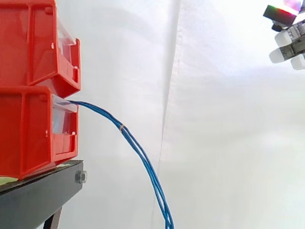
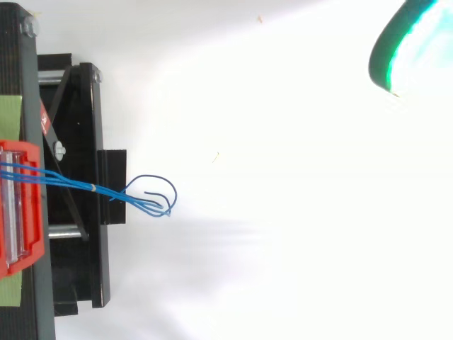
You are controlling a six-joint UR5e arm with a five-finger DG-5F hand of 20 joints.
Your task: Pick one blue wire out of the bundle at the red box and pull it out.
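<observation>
Robot hand (image 1: pixel 289 42) sits at the upper right edge of the side view, largely cut off; whether it is open or closed cannot be told. It is well apart from the blue wire bundle (image 1: pixel 122 127), which leaves the lower red box (image 1: pixel 33 133) and droops past the black stand (image 1: pixel 38 200).

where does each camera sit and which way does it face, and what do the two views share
Side view: beside the work at about bin height, looking level across at the stacked red bins, black stand and blue wire bundle before the white curtain; the hand enters at upper right.
Top view: above the work, looking straight down; the hand glows green at upper right.
Shared: bins, stand, wire bundle, and the hand well clear of the wires.
</observation>
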